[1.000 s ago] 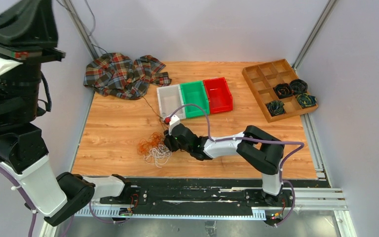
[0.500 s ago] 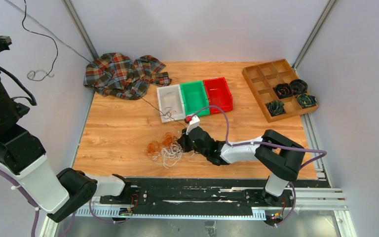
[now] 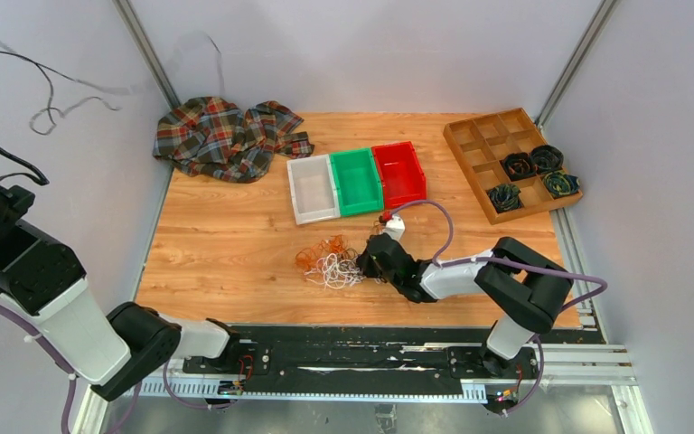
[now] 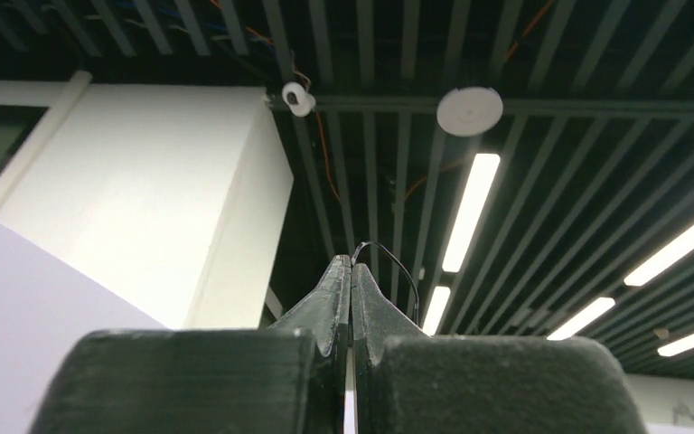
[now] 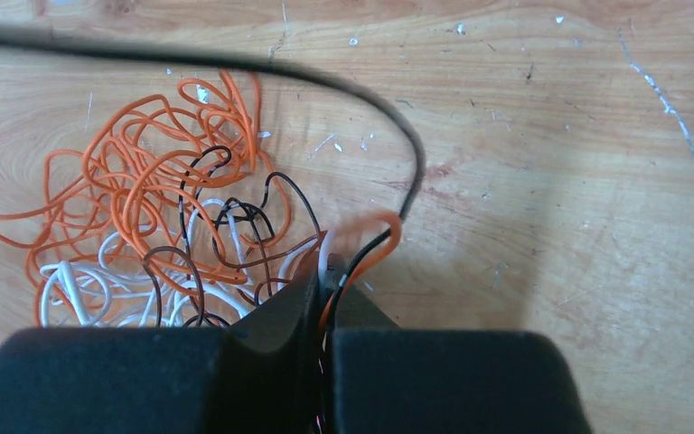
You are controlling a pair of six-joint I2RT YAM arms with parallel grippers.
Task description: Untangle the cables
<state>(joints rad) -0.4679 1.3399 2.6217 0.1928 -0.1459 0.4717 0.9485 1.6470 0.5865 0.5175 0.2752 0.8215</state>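
With right gripper (image 5: 322, 287) clamped on the cable bunch (image 5: 154, 226) and left gripper (image 4: 351, 264) pinching one black cable (image 4: 398, 267), draw apart slowly.

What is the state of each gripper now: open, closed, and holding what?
The left gripper is closed, pinching one thin black cable.
The right gripper is closed on orange, black and white strands at the edge of the cables.

Evenly bright; ceiling lights (image 4: 470, 208) glare, nearest black cable (image 5: 235, 63) blurred.
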